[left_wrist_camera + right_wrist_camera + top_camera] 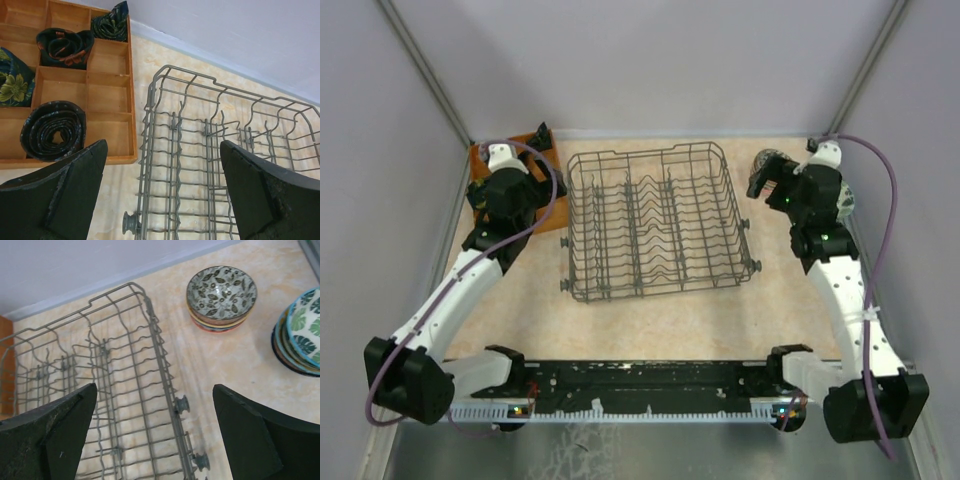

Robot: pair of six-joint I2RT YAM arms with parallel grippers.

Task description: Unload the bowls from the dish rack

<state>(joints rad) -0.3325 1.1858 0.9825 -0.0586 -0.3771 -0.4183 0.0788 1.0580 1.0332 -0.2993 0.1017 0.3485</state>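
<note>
Right claw (154, 390) gapes wide, gripping nothing, hovering above the dish rack (655, 225) at its right rim. Left claw (164, 145), just as wide and empty, hangs over the rack's left edge beside the orange tray (107, 95). No bowls show in the rack. They sit ahead-right of the right claw on the counter (225, 365): grey-leaf stack (221, 292), then green-leaf stack (305, 332), with nothing between.

Wire, glaze, wood
Matt dark grey metal-wire dish rack (660, 222); glossy patterned ceramic bowls (221, 292) right of it; smooth orange-brown wooden tray (107, 99) left of it.
</note>
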